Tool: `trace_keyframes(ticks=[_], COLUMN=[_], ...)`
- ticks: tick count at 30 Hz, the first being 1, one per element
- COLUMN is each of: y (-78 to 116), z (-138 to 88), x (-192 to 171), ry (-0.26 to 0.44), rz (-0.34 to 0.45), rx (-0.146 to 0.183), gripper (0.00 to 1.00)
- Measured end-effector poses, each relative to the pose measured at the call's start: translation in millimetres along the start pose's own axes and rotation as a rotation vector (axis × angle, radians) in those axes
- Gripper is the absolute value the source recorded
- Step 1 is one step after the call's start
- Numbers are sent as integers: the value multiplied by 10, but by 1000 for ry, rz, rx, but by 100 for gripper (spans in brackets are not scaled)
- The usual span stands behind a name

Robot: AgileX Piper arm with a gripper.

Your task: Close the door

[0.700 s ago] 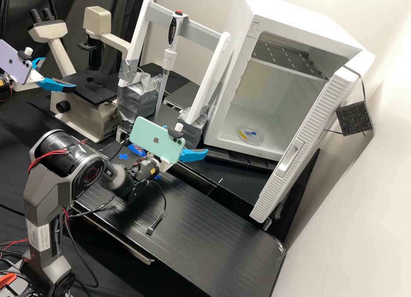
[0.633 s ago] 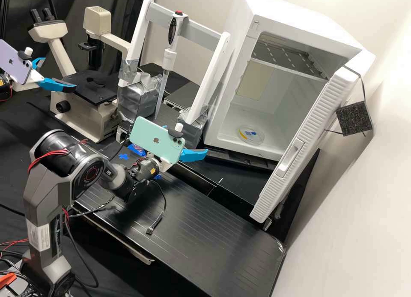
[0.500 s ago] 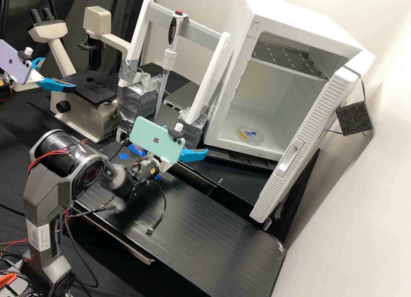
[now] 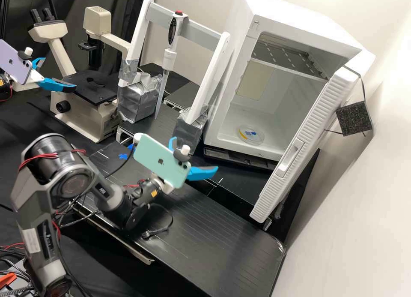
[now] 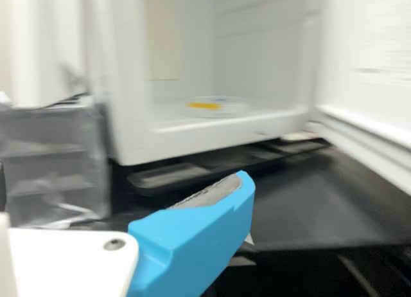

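The gripper (image 4: 195, 154) stands open over the bench in the high view, left of the white cabinet (image 4: 218, 138) and apart from its door. That door (image 4: 295, 147) hangs wide open on the right, its ribbed outer side and handle (image 4: 290, 158) facing the high camera. In the wrist view the gripper (image 5: 122, 181) has its two fingers far apart with nothing between them. Beyond them are the cabinet's front frame (image 5: 212, 139) and the inner face of the door (image 5: 369, 59). A dish (image 4: 251, 135) with a yellow mark lies on the cabinet floor.
Left of the cabinet, a pipette (image 4: 170, 59) hangs in a white stand with taped feet (image 4: 188, 127). A microscope (image 4: 90, 112) stands farther left. A black foam block (image 4: 354, 118) hangs by the wall. The ridged black bench (image 4: 222, 241) runs below.
The arm has drawn back, bringing the gripper nearer the camera and slightly to the right in the high view. More of its second finger shows behind the phone. The door has not moved.
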Motion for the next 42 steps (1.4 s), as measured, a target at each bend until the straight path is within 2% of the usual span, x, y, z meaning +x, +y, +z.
trace_keyframes(ticks=[4, 7, 11, 13, 18, 27, 29, 31, 32, 34, 36, 38, 42], y=[306, 545, 712, 732, 702, 697, 764, 1014, 1167, 1317, 1341, 1281, 1164], z=[99, 101, 63, 50, 42, 41, 85, 214, 325, 577, 730, 788, 751], x=[-298, -549, -721, -738, -730, -729, -752, -669, -616, -560, -548, -499, -374], ry=[-49, -59, -52, -42, -35, -33, -54, -64, -77, -160, -235, -264, -243], rz=[108, 223, 324, 333, 295, 289, 300, 377, 440, 515, 556, 536, 460], rx=[30, 46, 61, 59, 44, 43, 22, -21, -18, 30, 83, 112, 75], gripper=[100, 100, 100, 100, 100, 100, 100, 100, 100, 100, 100, 100, 100])
